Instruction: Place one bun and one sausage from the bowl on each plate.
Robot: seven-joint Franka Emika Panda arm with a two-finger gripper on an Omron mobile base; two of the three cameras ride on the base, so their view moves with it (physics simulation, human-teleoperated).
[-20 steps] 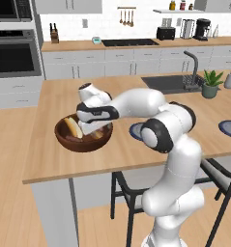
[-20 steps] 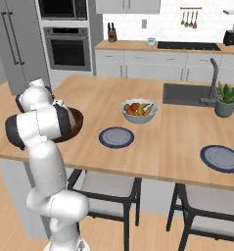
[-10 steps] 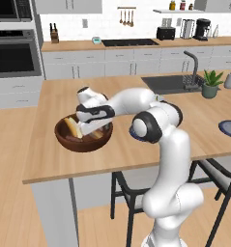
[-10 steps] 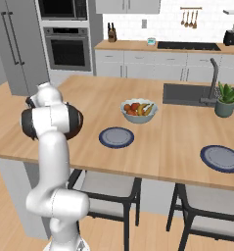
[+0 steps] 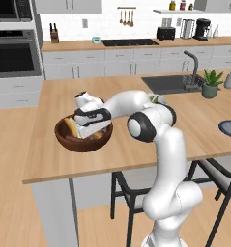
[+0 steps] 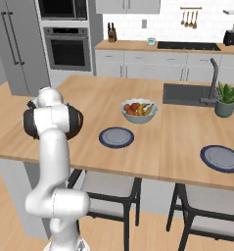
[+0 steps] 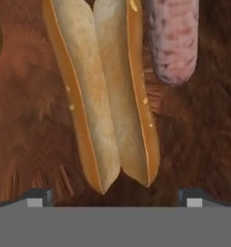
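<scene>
We find no readable text, labels, brand names, numbers or signs anywhere in these views.
</scene>
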